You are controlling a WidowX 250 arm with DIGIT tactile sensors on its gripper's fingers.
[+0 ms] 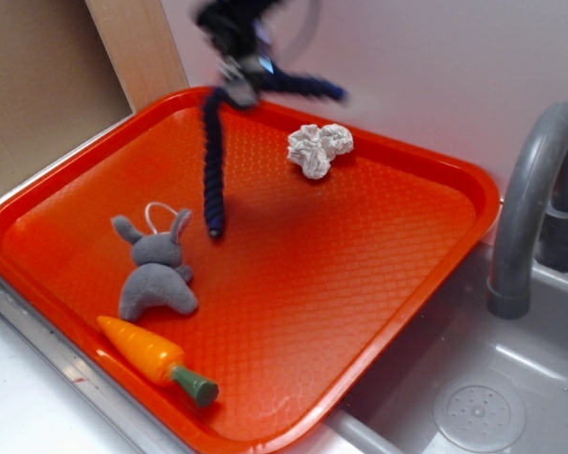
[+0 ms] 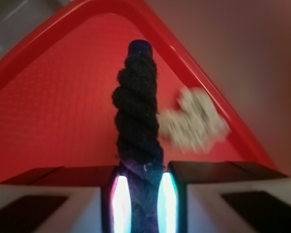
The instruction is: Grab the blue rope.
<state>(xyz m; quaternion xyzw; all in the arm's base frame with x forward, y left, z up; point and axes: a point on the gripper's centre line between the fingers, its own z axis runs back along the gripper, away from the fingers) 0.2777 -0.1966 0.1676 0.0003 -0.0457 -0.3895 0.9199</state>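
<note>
Bunny [image 1: 156,270] and carrot [image 1: 156,359] on tray [image 1: 360,312], sink [image 1: 473,397] to its right

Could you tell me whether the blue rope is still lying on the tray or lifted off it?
Lifted. The gripper is shut on the rope, which dangles over the tray; whether its lower tip touches is unclear.

Blue rope [image 1: 213,156]: thick cord of dark navy twisted strands, the lay plainly visible in the wrist view [image 2: 137,111]; raised off the surface at its middle, near the far corner of the orange tray [image 1: 360,312]; bent sharply at the held point into two runs; the longer run hangs steeply downward, its lower tip at or just above the tray floor, contact not determinable; the shorter run extends sideways to the right, ending in a lighter blue cap; outline blurred in the exterior view; in the wrist view the cord sits pinched between the two fingers [image 2: 120,199].
</note>
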